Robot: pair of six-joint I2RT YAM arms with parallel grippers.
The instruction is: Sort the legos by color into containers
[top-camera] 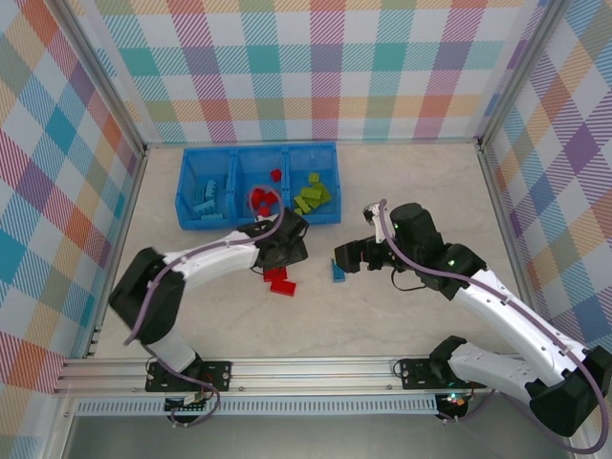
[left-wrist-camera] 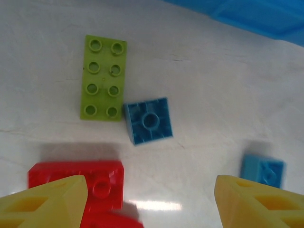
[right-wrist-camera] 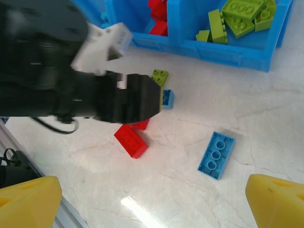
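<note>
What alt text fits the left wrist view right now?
The left end effector, open, hangs over a table, a red brick beneath one finger. Beyond lie a lime green eight-stud brick, an upturned blue square brick and a light blue brick.

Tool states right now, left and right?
Left tool: open, holding nothing.
Right tool: open, holding nothing.

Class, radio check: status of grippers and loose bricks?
Left gripper open above red brick. Right gripper open, empty, near blue brick. Left arm hangs over loose pile.
</note>
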